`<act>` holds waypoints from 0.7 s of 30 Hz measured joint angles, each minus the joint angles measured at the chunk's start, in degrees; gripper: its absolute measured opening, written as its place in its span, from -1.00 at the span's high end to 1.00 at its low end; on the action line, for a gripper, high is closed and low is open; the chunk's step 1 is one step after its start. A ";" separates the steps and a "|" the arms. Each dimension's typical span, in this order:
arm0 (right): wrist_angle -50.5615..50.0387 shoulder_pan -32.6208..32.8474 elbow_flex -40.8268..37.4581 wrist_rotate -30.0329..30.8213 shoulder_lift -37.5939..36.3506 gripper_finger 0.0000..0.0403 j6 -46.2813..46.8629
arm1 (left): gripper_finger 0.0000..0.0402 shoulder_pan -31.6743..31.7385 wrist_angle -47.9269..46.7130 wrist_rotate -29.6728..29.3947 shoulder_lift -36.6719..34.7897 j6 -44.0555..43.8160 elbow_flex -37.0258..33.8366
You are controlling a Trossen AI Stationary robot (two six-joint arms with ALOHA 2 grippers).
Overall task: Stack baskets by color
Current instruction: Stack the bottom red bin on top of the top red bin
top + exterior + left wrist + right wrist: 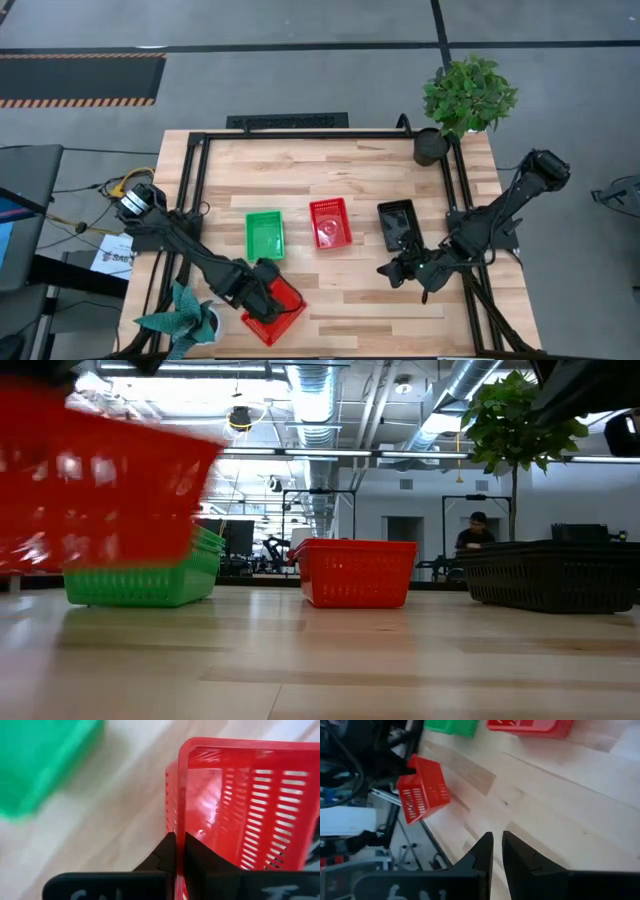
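A pale wooden table (330,180) fills the middle of the high view, with grey floor around it and a leafy plant in a black pot (432,147) at its upper right corner. Three basket stacks sit across the centre of the frame: a green stack (264,234) left of centre, a red stack (330,222) in the middle, and a black stack (397,223) to the right, each well apart from the next.

The step in hand looks like gathering the last stray red basket (275,311), which shows at the lower left of the high view, tilted and apparently raised off the wood. The left gripper (262,284) is pressed together on its rim; in the left wrist view the fingers (200,865) pinch the red wall between them. In the low view this basket blurs large at the upper left, clear of the table.

The right gripper (397,270) hovers at the lower right of the high view, just below the black stack, its fingers nearly together and holding nothing.

The next move probably calls for carrying the held basket up and right across the frame to the red stack, levelling it, lining its corners with the one beneath, then lowering and releasing so it nests squarely.
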 joint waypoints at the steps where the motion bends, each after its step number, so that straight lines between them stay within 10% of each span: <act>1: 0.58 0.58 0.00 1.06 0.00 0.70 0.06 | 1.00 0.76 -0.80 -1.78 0.00 1.35 1.45; 10: 9.40 5.20 0.02 25.93 2.55 0.70 -3.78 | 1.00 10.11 -5.85 -20.44 -0.02 11.30 14.07; 21: 36.98 -5.84 0.02 25.29 9.12 0.60 -31.23 | 1.00 19.69 -5.99 -36.01 -0.02 23.94 20.54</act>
